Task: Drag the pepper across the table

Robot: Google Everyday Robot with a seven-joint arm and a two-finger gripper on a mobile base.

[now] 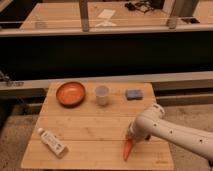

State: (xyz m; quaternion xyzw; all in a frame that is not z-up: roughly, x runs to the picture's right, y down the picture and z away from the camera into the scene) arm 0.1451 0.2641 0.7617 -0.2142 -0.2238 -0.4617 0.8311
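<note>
My gripper (132, 137) sits low over the near right part of the wooden table (90, 125). The pepper (128, 150) is just below it, on the side toward the table's near edge. I judge them to be touching at the pepper's upper end, but whether the gripper is clamped on it or released I cannot tell — the wrist covers that spot.

The pepper is a slim, tapering orange thing. Its long axis runs from the gripper toward the near edge, leaning a little to the camera's left, and the pointed tip lies close to that edge. This matters to me: a drag along that axis has almost no room, so the open run lies leftward across the boards or back toward the far edge.

The arm (170, 127) is a rounded white shell with small dark dots, coming in from the right of the gripper. The table is pale plank wood with visible seams.

Well left of the gripper, near the same front edge, a white bottle (52, 142) lies on its side at a slant. Along the far side stand three things:
- a shallow orange bowl (70, 93)
- a small whitish cup (102, 94), upright
- a blue rectangular sponge (133, 94), almost straight beyond the gripper

A long leftward drag would head for the bottle, in my view — I would keep it short of that.
</note>
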